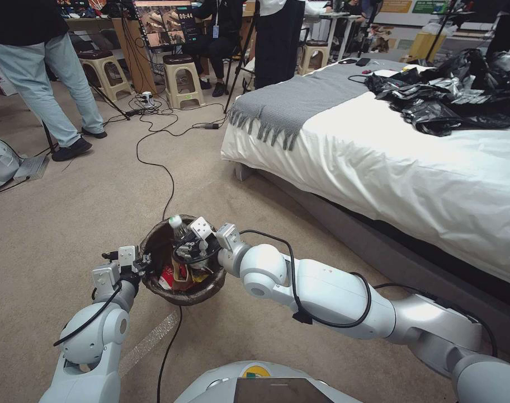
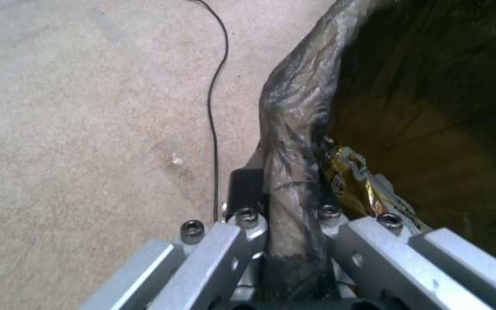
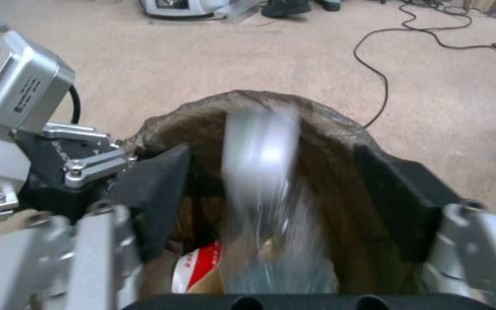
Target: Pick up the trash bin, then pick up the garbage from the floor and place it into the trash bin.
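Note:
The trash bin (image 1: pixel 182 294), lined with a dark bag, stands on the carpet. My left gripper (image 1: pixel 140 263) is shut on its near-left rim (image 2: pixel 288 163). Over the bin's mouth my right gripper (image 1: pixel 190 243) is open, its black fingers (image 3: pixel 156 193) spread wide. Between them a clear plastic bottle (image 3: pixel 259 168) shows as a blur, touching neither finger; in the head view the bottle (image 1: pixel 178 225) stands tilted at the bin's far rim. Garbage lies inside the bin: a red-and-white cup (image 1: pixel 166 275) and a yellow wrapper (image 2: pixel 351 172).
A bed (image 1: pixel 406 157) with white sheets fills the right side, with black plastic bags (image 1: pixel 456 95) on it. A black cable (image 1: pixel 168 184) runs across the carpet and passes under the bin. Stools (image 1: pixel 182 78) and a person's legs (image 1: pixel 65 95) stand at the far left.

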Robot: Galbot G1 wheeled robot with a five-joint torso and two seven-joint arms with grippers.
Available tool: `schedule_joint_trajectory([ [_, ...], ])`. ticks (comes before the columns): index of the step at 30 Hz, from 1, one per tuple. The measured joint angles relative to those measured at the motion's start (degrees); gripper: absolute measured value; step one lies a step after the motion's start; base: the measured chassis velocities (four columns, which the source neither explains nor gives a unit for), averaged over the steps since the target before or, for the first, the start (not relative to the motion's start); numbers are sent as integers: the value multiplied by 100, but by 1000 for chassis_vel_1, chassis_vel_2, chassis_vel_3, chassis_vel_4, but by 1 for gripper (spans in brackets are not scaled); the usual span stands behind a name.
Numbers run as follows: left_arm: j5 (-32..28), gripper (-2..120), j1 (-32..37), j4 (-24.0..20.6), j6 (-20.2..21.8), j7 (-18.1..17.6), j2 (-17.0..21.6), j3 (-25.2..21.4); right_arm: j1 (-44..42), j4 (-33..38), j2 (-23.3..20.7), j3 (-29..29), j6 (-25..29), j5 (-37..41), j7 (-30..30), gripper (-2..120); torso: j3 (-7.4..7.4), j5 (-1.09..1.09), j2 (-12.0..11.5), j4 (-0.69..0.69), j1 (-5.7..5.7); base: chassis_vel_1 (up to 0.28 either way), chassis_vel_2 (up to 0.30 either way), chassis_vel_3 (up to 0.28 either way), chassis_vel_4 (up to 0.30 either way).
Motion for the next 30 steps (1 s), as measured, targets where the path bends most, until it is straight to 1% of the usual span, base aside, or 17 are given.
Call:
schedule_joint_trajectory([
  [1, 3, 0, -2, 0, 0, 0, 0, 0, -1, 0, 0, 19, 8, 2, 4, 80, 0, 0, 0, 0, 0, 0, 0, 0, 0],
  [2, 3, 0, -5, 0, 0, 1, -1, -1, -1, -3, -2, 41, 28, 3, 10, 85, 0, 0, 0, 0, 0, 0, 0, 0, 0],
  [3, 3, 0, -5, 0, 0, 1, -1, -1, -1, -3, -2, 41, 28, 3, 10, 85, 0, 0, 0, 0, 0, 0, 0, 0, 0],
  [6, 2, 0, -12, 9, -4, 4, 0, -10, -6, -3, -24, 115, 94, 43, 37, 96, 0, 0, 0, 0, 0, 0, 0, 0, 0],
  [14, 1, 0, -25, 33, -16, 10, -9, -11, -54, 1, -17, 193, 201, 94, 128, 100, 0, 0, 0, 1, 0, 0, 0, 0, 0],
  [17, -14, 0, -29, 16, -16, 5, -15, -7, -187, 132, -57, 552, 250, 95, 208, 100, 0, 0, 0, 2, 0, 0, 0, 0, 0],
  [18, -14, 0, -29, 16, -16, 5, -15, -7, -187, 132, -57, 552, 250, 95, 208, 100, 0, 0, 0, 2, 0, 0, 0, 0, 0],
  [19, -23, 0, -28, -1, -16, 4, -14, -8, -239, 227, -156, 808, 290, 39, 243, 100, 0, 2, 0, 3, 0, 0, 0, 0, 0],
  [21, -38, 0, -26, -23, -15, 3, -1, -16, -341, 420, -542, 1338, 406, -227, 272, 100, 0, 2, 0, 2, 0, 0, 0, 0, 0],
  [22, -38, 0, -26, -23, -15, 3, -1, -16, -341, 420, -542, 1338, 406, -227, 272, 100, 0, 2, 0, 2, 0, 0, 0, 0, 0],
  [24, -68, 0, -27, -71, -7, -1, 11, -24, -653, 692, -1025, 2130, 476, -507, 253, 100, 0, 1, 0, 0, 0, 0, 0, 0, 0],
  [25, -81, 0, -27, -99, 2, -7, 13, -25, -770, 769, -1134, 2348, 486, -562, 247, 100, 0, 2, 0, 0, 0, 0, 0, 0, 0],
  [26, -81, 0, -27, -99, 2, -7, 13, -25, -770, 769, -1134, 2348, 486, -562, 247, 100, 0, 2, 0, 0, 0, 0, 0, 0, 0],
  [27, -124, 0, -24, -205, 32, -34, 21, -25, -1169, 978, -1405, 3002, 519, -740, 201, 100, 0, 3, 0, -1, 0, 0, 0, 0, 0],
  [28, -161, 0, -18, -284, 58, -52, 33, -25, -1511, 1106, -1583, 3489, 582, -931, 159, 100, 0, 3, 0, 0, 0, 0, 0, 0, 0],
  [29, -196, 0, -12, -352, 86, -76, 42, -31, -1798, 1195, -1707, 3848, 658, -1079, 141, 100, 0, 3, 0, 0, 0, 0, 0, 0, 0],
  [30, -196, 0, -12, -352, 86, -76, 42, -31, -1798, 1195, -1707, 3848, 658, -1079, 141, 100, 0, 3, 0, 0, 0, 0, 0, 0, 0],
])
